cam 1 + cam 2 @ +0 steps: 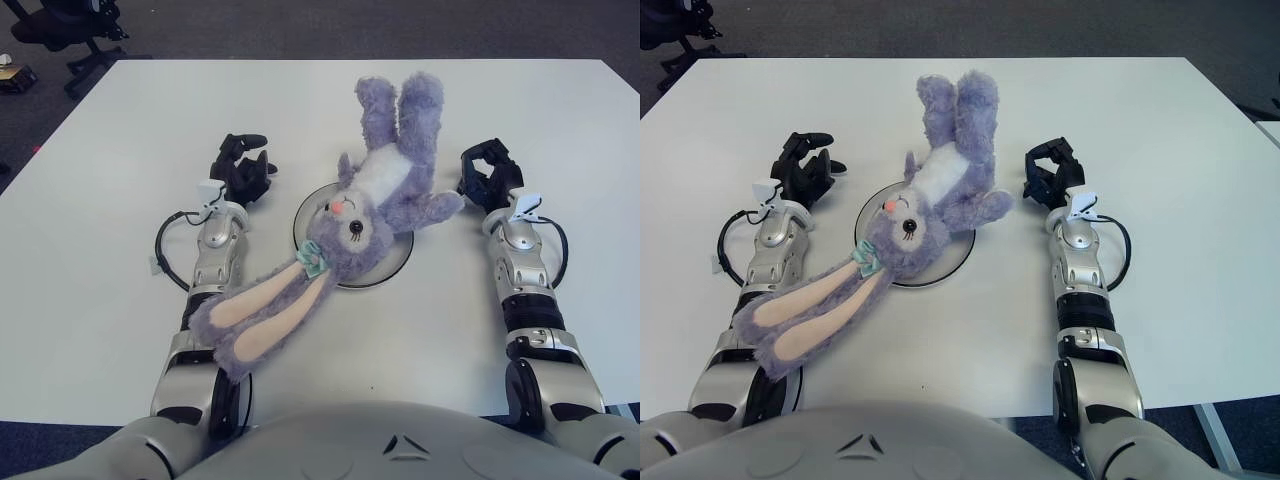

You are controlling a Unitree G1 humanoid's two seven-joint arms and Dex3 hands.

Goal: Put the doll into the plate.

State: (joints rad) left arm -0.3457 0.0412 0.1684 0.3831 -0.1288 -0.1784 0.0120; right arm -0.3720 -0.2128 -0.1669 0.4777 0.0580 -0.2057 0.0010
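Purple plush doll (pixel 372 205) sprawled across plate (pixel 398 258) mid-frame, left hand (pixel 240 168) and right hand (pixel 489 174) flanking, fingers loosely curled, gripping nothing.

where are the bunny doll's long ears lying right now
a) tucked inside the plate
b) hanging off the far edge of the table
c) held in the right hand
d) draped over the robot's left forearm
d: the doll lies head-down across the plate, and its long ears trail onto the left forearm, while the left hand and right hand both hold nothing.
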